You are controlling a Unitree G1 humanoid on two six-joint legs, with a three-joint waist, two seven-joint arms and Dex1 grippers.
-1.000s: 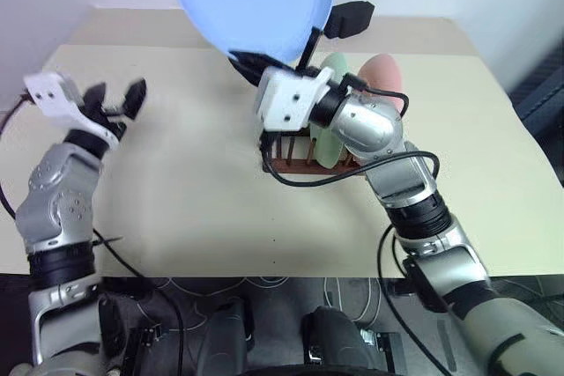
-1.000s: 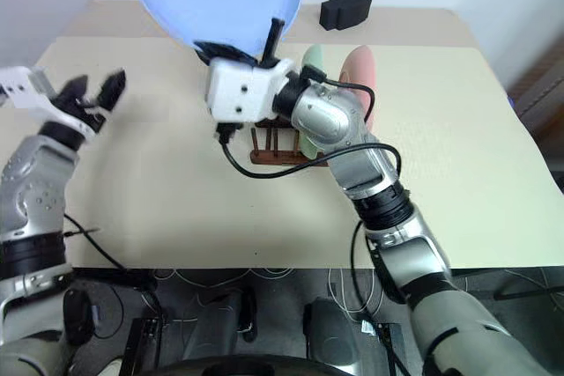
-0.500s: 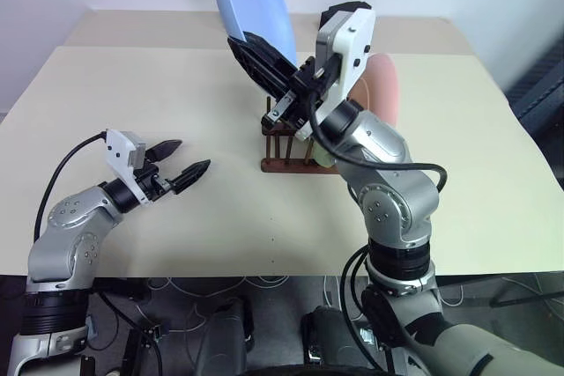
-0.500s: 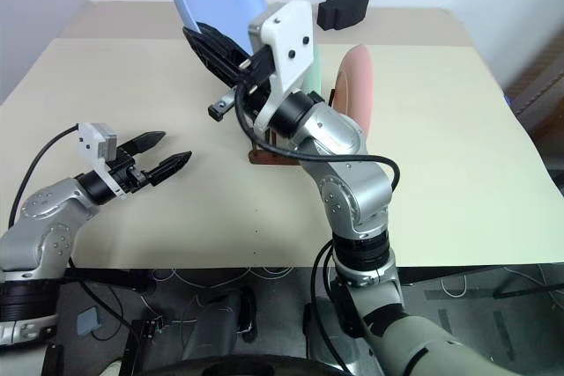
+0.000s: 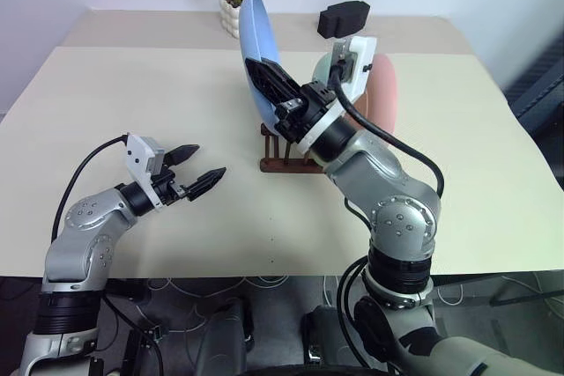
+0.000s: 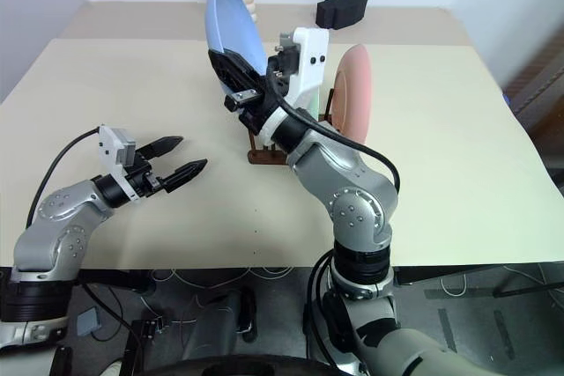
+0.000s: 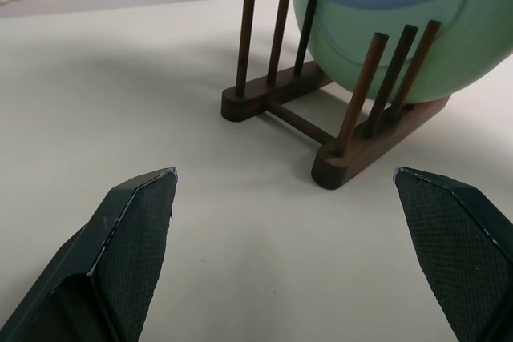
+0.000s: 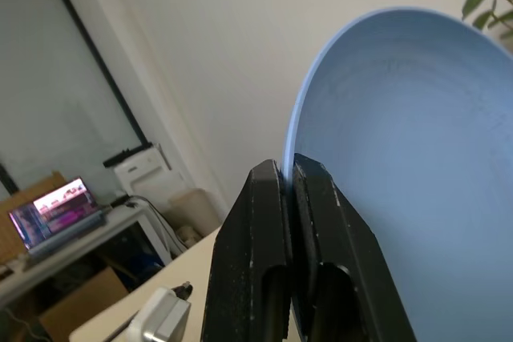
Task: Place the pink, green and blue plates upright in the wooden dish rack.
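Note:
My right gripper [image 5: 256, 66] is shut on the rim of the light blue plate [image 5: 258, 50], holding it upright and on edge just above the left end of the wooden dish rack [image 5: 282, 158]. In the right wrist view the fingers [image 8: 264, 214] pinch the blue plate [image 8: 401, 158] at its edge. The mint green plate [image 7: 385, 46] and the pink plate [image 5: 384, 90] stand upright between the rack's pegs. Low over the table, to the left of the rack, my left gripper [image 5: 208, 162] is open and empty and points at the rack [image 7: 280, 106].
A black box [image 5: 345, 17] and a white pot with a plant [image 5: 231, 15] stand at the back of the beige table [image 5: 132, 85]. A black cable runs along my left arm near the table's front edge.
My right wrist has rolled, turning the blue plate from face-on to edge-on and lowering it towards the rack. My left gripper has dropped and swung right to face the rack.

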